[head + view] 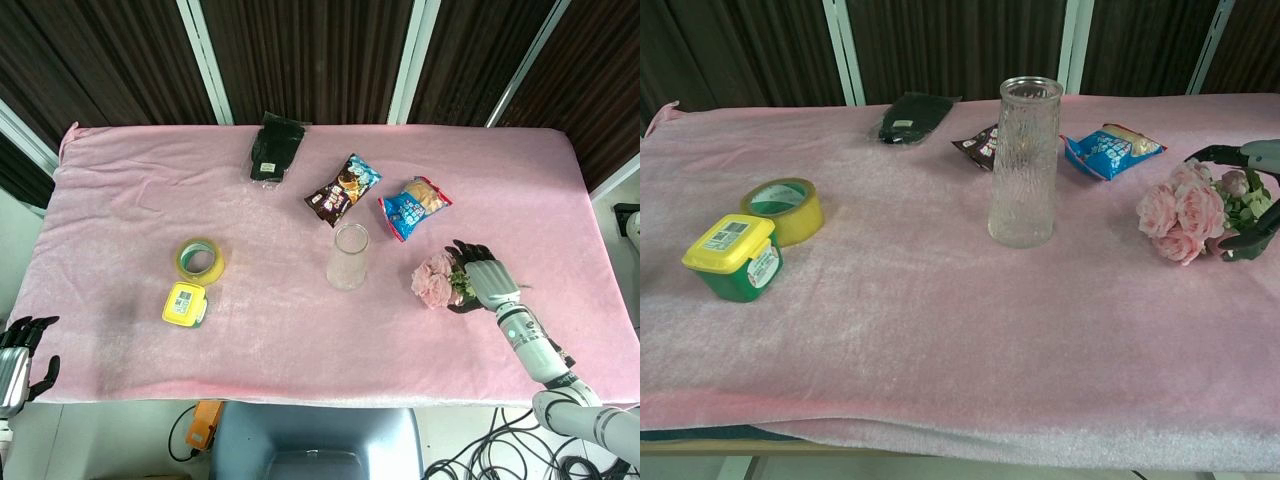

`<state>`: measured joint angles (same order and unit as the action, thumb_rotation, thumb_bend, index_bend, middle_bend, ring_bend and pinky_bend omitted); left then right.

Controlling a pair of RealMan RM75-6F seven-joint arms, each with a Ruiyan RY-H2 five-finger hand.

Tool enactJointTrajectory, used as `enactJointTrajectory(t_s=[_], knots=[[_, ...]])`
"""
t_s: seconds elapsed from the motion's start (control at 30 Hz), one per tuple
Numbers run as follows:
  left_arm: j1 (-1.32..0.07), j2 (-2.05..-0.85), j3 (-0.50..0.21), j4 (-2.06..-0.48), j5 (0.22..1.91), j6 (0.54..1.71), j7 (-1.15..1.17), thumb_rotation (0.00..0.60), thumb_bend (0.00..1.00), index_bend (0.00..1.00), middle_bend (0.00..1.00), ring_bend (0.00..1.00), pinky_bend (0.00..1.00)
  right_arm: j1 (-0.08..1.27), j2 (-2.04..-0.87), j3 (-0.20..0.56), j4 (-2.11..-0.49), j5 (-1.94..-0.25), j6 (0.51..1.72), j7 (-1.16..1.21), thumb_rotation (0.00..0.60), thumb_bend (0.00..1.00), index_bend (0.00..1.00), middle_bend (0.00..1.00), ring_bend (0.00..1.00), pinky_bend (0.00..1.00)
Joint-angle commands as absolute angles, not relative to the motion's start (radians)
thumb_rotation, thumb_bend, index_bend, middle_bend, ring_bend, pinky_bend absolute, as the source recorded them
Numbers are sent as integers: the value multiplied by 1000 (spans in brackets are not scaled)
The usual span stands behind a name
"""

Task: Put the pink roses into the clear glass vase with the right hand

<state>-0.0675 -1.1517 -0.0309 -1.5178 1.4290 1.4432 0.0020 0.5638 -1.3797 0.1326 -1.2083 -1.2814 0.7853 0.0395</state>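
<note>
Off the table's (130, 340) front left corner, the left hand (22, 358) is held up beside the cloth edge with its dark fingers spread and nothing in them. On the pink cloth toward the left side a roll of yellow tape (200, 260) lies flat, and just in front of it, nearly touching, sits a small green tub (185, 304) with a yellow lid. Near the back edge, left of centre, lies a black packet (274, 148). The vase (348, 257) stands upright and empty around the middle of the table, with a dark snack bag (343, 189) behind it and a blue snack bag (414, 207) behind it to the right. To the right of the vase, well apart from it, the roses (434, 280) lie on their side on the cloth, blooms pointing toward the vase. The right hand (482, 278) is at the stem end, black fingers curved over the top of the bunch and the thumb under it, still open around the greenery behind the blooms. The roses look to rest on the cloth, though I cannot be sure.
</note>
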Motion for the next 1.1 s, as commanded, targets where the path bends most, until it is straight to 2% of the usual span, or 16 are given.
enactJointTrajectory(t_s=[0.03, 0.47, 0.57, 0.67, 0.77, 0.93, 1.03, 1.1], knots=[[-69, -1152, -31, -1516, 1432, 1442, -3, 600, 462, 220, 239, 143, 250, 559, -1379, 128, -1216, -1279, 798, 32, 600, 252, 0, 51, 28, 143], [-92, -1162, -29, -1497, 1466, 1425, -16, 600, 462, 222, 242, 143, 251, 556, -1408, 122, -1163, -1232, 792, 12, 600, 252, 0, 52, 28, 150], [-90, -1163, -25, -1495, 1465, 1423, -18, 600, 463, 224, 242, 144, 251, 571, -1449, 133, -1112, -1229, 787, 27, 600, 252, 0, 72, 51, 278], [-86, -1160, -22, -1494, 1460, 1423, -22, 600, 463, 226, 243, 144, 251, 587, -1498, 140, -1048, -1237, 785, 47, 600, 252, 27, 177, 151, 429], [-77, -1155, -25, -1494, 1449, 1431, -24, 600, 463, 226, 243, 144, 251, 604, -1550, 145, -977, -1241, 778, 63, 600, 252, 99, 265, 286, 553], [-63, -1148, -29, -1493, 1434, 1446, -32, 600, 463, 227, 243, 143, 250, 622, -1617, 143, -887, -1240, 757, 58, 600, 252, 321, 388, 449, 705], [-57, -1148, -30, -1489, 1431, 1451, -39, 600, 463, 228, 245, 147, 251, 618, -1654, 146, -843, -1235, 778, 44, 600, 259, 490, 508, 572, 830], [-56, -1148, -29, -1486, 1431, 1452, -45, 600, 462, 228, 247, 150, 250, 612, -1672, 147, -820, -1238, 803, 35, 600, 320, 646, 621, 676, 933]])
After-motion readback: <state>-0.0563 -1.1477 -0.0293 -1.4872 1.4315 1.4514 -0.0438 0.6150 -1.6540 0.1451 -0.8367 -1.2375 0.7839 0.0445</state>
